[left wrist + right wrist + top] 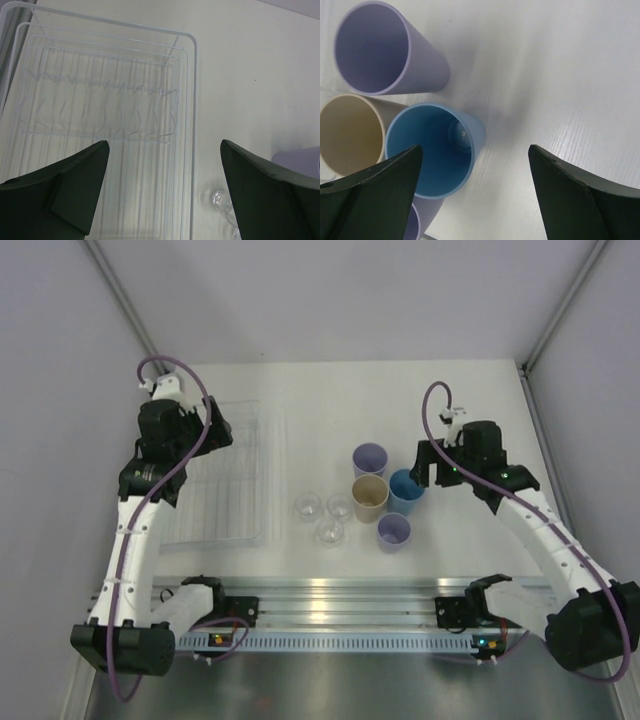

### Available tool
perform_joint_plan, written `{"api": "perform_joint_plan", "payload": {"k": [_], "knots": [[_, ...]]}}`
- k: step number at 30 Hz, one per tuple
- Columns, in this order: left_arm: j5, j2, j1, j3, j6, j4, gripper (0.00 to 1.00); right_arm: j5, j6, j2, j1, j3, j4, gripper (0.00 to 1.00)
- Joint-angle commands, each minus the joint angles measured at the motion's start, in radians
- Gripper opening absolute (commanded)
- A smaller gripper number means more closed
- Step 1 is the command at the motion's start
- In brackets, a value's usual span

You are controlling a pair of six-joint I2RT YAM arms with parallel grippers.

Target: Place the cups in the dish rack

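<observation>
White tabletop [330, 400], pale grey walls [60, 340] on three sides, a metal rail [340, 595] along the near edge. The clear rack [230, 480] lies on the left. The cups [369, 496] stand clustered at centre, apart from the rack. The left fingers [75, 185] are spread wide above the rack, and the right fingers [570, 190] are wide over the blue cup [430, 150].

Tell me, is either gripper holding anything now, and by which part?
Nothing is held. The left gripper is open above the dish rack, and the right gripper is open above the blue cup, not closed on it.
</observation>
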Motion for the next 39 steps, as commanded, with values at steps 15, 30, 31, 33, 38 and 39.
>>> {"api": "perform_joint_plan", "payload": {"k": [15, 30, 31, 33, 38, 39], "knots": [[-0.012, -0.044, 0.001, -0.033, 0.007, 0.044, 0.98, 0.094, 0.015, 0.11, 0.051, -0.011, 0.049, 0.44], [-0.031, -0.047, 0.001, -0.051, 0.027, 0.058, 0.98, 0.276, -0.008, 0.106, 0.06, 0.046, -0.029, 0.0], [-0.055, -0.048, 0.001, -0.054, 0.033, 0.062, 0.99, 0.296, -0.014, 0.101, 0.059, 0.07, -0.043, 0.0], [-0.078, -0.059, 0.003, -0.056, 0.051, 0.064, 0.98, 0.368, -0.04, 0.104, 0.06, 0.11, -0.095, 0.0], [-0.172, -0.082, 0.003, -0.031, 0.077, 0.061, 0.99, 0.492, -0.105, 0.138, 0.053, 0.308, -0.186, 0.0], [-0.167, -0.078, 0.003, -0.021, 0.074, 0.056, 0.99, 0.5, -0.125, 0.142, 0.051, 0.342, -0.195, 0.0]]}}
